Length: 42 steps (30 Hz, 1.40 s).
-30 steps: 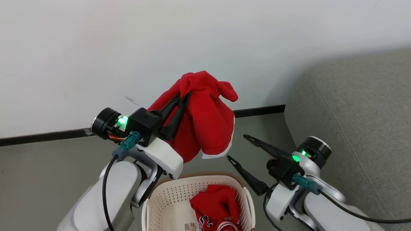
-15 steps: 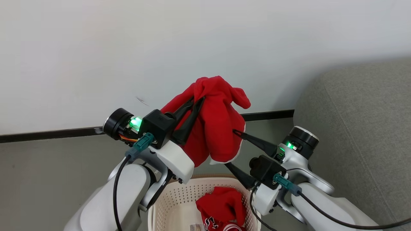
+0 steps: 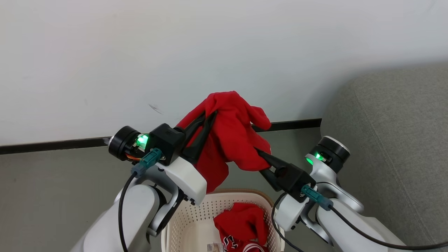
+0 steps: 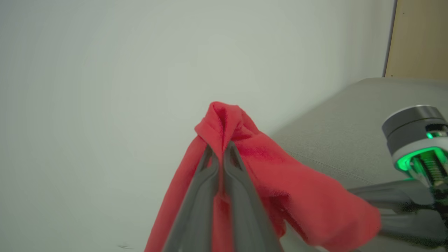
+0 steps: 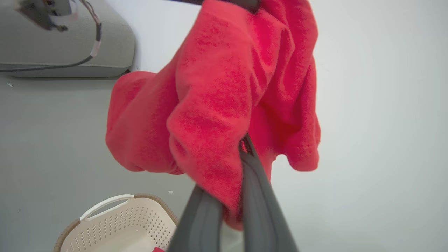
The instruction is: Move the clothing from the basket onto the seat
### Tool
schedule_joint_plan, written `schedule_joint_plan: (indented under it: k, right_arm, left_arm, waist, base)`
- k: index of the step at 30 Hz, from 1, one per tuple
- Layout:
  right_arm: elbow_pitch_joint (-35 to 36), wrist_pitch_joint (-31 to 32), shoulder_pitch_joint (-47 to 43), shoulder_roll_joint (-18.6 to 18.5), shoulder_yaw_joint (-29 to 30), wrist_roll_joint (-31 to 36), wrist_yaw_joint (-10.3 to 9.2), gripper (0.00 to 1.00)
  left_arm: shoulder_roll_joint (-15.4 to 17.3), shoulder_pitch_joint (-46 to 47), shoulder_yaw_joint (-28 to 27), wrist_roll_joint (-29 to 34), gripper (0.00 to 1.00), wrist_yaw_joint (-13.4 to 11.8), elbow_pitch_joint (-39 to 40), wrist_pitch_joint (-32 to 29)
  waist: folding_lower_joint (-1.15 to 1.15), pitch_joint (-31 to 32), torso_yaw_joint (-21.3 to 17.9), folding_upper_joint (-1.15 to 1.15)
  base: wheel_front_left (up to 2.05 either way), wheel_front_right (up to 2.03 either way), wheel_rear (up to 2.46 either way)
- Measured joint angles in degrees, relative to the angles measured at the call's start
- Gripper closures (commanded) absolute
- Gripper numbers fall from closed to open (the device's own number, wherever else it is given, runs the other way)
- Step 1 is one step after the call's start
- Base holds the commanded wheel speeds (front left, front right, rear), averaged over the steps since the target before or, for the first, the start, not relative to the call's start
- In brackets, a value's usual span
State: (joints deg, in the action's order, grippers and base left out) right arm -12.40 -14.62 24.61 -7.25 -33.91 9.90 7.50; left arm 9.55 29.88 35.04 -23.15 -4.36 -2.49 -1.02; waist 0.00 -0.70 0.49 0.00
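Observation:
A plain red garment hangs in the air above the basket, held from both sides. My left gripper is shut on its top fold, and its fingers press together on the cloth. My right gripper is shut on the garment's lower right edge, with cloth bunched between its fingers. Below stands the cream perforated basket with the red jersey lying inside. The grey sofa fills the right side.
A white wall with a dark skirting strip runs behind the basket, above the grey floor. The basket's white handle and brown rim show in the right wrist view. A beige panel stands past the sofa.
My right gripper swung left from beside the basket, rose to the hanging garment and shut on its lower edge. The garment's white-trimmed hem got pulled up and to the right.

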Motion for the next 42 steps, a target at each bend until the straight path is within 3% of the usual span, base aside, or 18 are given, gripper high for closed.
schedule_joint_plan:
  k: [8,9,10,11,12,13,26,42]
  right_arm:
    - [0.15,0.0,-3.41,-0.03,4.77,-2.7,0.01,1.0]
    - [0.21,0.0,-3.52,0.01,5.58,-3.2,0.0,1.0]
    - [0.32,0.0,-3.55,0.01,6.3,-3.46,0.01,1.0]
    - [0.47,0.0,-3.58,0.01,7.02,-3.54,0.01,1.0]
    - [0.66,0.0,-3.59,0.01,7.69,-3.7,0.01,1.0]
    - [0.85,0.0,-3.59,0.0,8.33,-3.85,0.01,1.0]
    - [4.26,0.0,-5.37,-2.29,18.25,-4.1,0.0,1.0]
    - [7.68,0.0,-12.84,-3.22,30.38,-5.79,0.0,1.0]
  left_arm:
    - [0.1,-2.76,-1.22,-2.15,1.0,-0.62,-0.38,0.29]
    - [0.02,-3.04,-1.27,-2.5,0.96,-0.62,-0.36,0.73]
    - [-0.09,-3.31,-1.4,-2.83,0.73,-0.6,-0.36,1.07]
    - [-0.13,-3.47,-1.41,-3.11,0.58,-0.48,-0.35,1.22]
    - [-0.09,-3.52,-1.4,-3.16,0.08,-0.13,-0.35,1.38]
    - [-0.08,-3.52,-1.41,-3.27,0.0,-0.02,-0.34,1.72]
    - [1.03,-4.22,-2.24,-6.03,0.0,3.12,0.05,4.64]
    - [1.33,-6.27,1.37,-6.6,0.0,7.34,0.13,5.12]
  waist:
    - [0.0,-0.72,-1.18,0.0]
    - [0.0,-0.81,-1.36,0.0]
    - [0.0,-0.92,-1.56,0.0]
    - [0.0,-1.02,-1.75,0.0]
    - [0.0,-1.11,-1.95,0.0]
    - [0.0,-1.21,-2.16,0.0]
    - [0.0,-2.05,-5.07,0.0]
    - [0.0,-2.12,-9.06,0.0]
  base:
    - [0.0,0.0,0.0]
    - [0.0,0.0,0.0]
    - [0.0,0.0,0.0]
    - [0.0,0.0,0.0]
    - [0.0,0.0,0.0]
    - [0.0,0.0,0.0]
    - [0.0,0.0,0.0]
    - [0.0,0.0,0.0]
